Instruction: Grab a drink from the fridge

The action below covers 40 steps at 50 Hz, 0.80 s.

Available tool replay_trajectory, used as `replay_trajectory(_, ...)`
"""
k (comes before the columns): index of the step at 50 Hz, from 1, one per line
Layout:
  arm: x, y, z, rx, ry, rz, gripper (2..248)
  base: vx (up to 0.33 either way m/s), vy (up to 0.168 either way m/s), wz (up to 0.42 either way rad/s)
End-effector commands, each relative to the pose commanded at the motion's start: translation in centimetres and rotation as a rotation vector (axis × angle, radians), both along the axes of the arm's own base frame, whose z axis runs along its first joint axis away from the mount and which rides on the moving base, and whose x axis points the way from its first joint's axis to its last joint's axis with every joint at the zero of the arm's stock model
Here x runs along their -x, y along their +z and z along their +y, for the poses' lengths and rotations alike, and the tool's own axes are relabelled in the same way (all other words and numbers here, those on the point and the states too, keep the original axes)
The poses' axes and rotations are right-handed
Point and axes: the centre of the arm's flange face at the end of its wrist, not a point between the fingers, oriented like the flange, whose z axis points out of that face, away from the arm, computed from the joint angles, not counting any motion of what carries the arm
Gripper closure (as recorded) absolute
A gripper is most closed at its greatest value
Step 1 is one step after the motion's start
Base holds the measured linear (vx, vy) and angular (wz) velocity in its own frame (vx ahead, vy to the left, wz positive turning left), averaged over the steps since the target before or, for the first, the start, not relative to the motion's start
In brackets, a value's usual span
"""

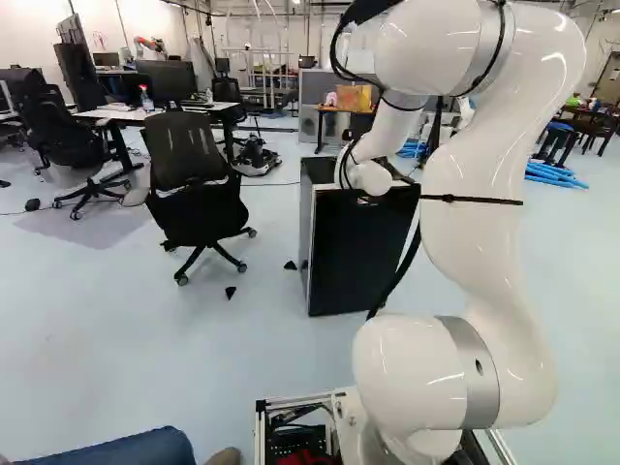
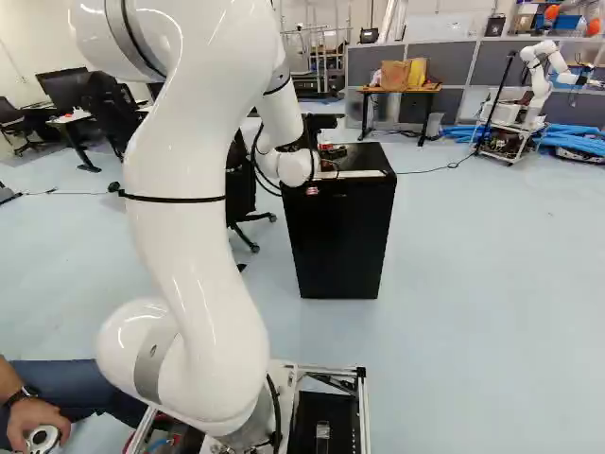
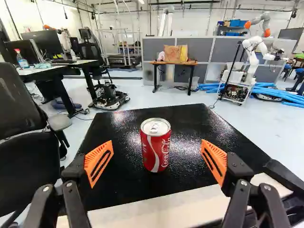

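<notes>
Our claw is wide open, its two fingers with two orange pads well apart, and it holds nothing. One red can stands upright between them, touching neither, on one black fridge.

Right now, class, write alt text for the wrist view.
A red metal drink can stands upright on a black rectangular fridge top, between open jaws with orange pads, touching neither. A black mesh-backed office chair is alongside; another robot, white, stands beyond.
</notes>
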Motion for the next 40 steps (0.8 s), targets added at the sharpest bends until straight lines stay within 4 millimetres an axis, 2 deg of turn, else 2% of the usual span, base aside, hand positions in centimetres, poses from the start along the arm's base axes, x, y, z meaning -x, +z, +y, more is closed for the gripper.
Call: replay_trajectory(40,-2.2,-0.7,-0.9,0.018,0.026,0.030,3,0.000,0.000,0.000)
